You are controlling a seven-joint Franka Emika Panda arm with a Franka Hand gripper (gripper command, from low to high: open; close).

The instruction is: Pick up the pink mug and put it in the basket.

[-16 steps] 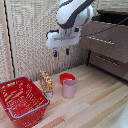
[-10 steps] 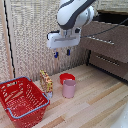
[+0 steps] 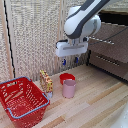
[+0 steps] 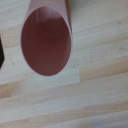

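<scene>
The pale pink mug (image 3: 69, 88) stands upright on the wooden table, just in front of a low red bowl (image 3: 67, 77). My gripper (image 3: 70, 62) hangs well above the mug, its two blue-tipped fingers (image 3: 63, 62) apart and holding nothing. The red wire basket (image 3: 21, 100) with a blue-grey rim handle sits on the table at the exterior view's left, apart from the mug. The wrist view looks straight down into the mug's open mouth (image 4: 46, 42); only a dark sliver of a finger shows at its edge.
A small yellow and red box (image 3: 46, 82) stands between the basket and the mug. A wooden slat wall (image 3: 35, 35) runs behind. A dark drawer cabinet (image 3: 110, 50) stands at the exterior view's right.
The gripper has lowered slightly toward the mug. Mug, bowl and basket have not moved.
</scene>
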